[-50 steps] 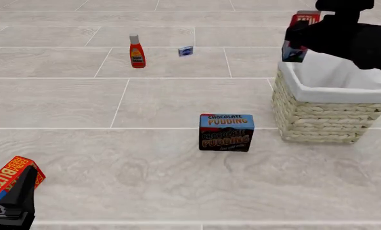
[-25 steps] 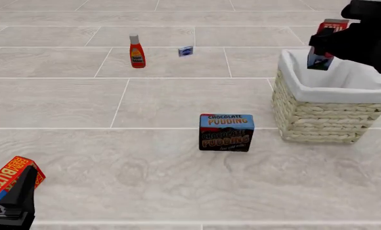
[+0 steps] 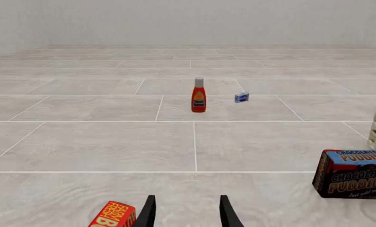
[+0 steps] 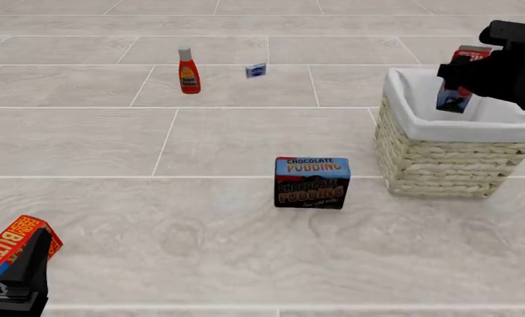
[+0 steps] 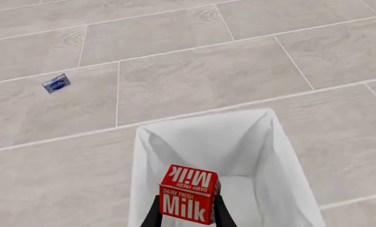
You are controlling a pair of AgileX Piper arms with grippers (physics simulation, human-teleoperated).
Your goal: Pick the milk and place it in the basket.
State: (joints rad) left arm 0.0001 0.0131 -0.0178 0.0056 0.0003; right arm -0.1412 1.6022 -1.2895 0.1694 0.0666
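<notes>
Chocolate pudding box (image 4: pixel 312 182) near center, ketchup bottle (image 4: pixel 189 71) at 11 o'clock beside a small blue packet (image 4: pixel 256 70), butter box (image 4: pixel 17 245) at 8 o'clock (partly hidden).

The milk (image 5: pixel 189 194) was red on top with white "Milk" lettering; in the front view its lower part (image 4: pixel 454 99) showed dark blue. The basket (image 4: pixel 447 158) was pale beige woven wicker, and its lining (image 5: pixel 251 142) was plain white. The pudding box (image 4: pixel 312 182) had a light blue top band over a dark face with orange and red lettering. The ketchup (image 4: pixel 189 72) was red-orange with a pale cap and a small label. A small packet (image 4: pixel 256 70) was blue and white. The butter box (image 4: pixel 16 247) was red with yellow letters. The arms (image 4: pixel 509 63) were black. The floor (image 4: pixel 201 139) was grey-beige wood-grain tile with pale grout lines.
</notes>
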